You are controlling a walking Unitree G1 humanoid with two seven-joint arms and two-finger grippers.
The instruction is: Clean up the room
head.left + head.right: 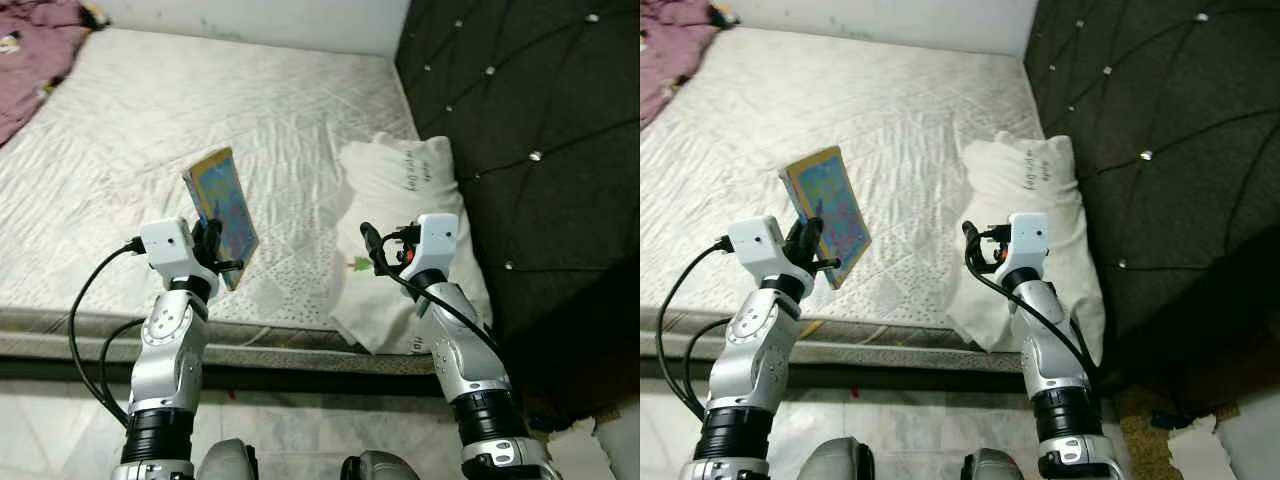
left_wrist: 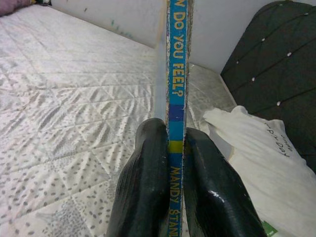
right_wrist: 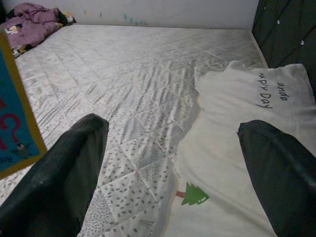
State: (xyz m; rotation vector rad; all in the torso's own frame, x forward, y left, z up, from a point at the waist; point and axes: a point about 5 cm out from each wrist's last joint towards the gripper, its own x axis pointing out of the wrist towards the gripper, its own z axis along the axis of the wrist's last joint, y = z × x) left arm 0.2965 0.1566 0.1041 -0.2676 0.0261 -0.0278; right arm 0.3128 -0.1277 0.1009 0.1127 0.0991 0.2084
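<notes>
Two silver arms reach up from the bottom edge of the head views, over the near edge of a bare quilted mattress (image 1: 150, 130) that fills the left and centre of the frame. The left gripper (image 1: 212, 247), at lower left of centre, is clamped on a thin picture book (image 1: 224, 212), which stands raised above the mattress, tilted, its colourful cover facing the camera. In the left wrist view the book's blue spine (image 2: 176, 89) runs straight up the middle of the frame, pinched between the two black fingers (image 2: 143, 187), with the lettering "DO YOU FEEL?" readable along it. The right gripper (image 1: 372, 248), right of centre, hovers with its fingers spread wide and nothing between them; in the right wrist view one finger (image 3: 64, 173) sits at the lower left and the other at the lower right, well apart. Below and beside that gripper lies a white pillow (image 1: 400, 175) with dark handwriting and a small green tree print (image 3: 193, 195), resting on the mattress just beside the dark tufted headboard (image 1: 540, 130) that fills the right side. A purple blanket (image 1: 35, 50) is bunched in the upper left corner. Pale floor tiles (image 1: 60, 420) show along the bottom edge.
</notes>
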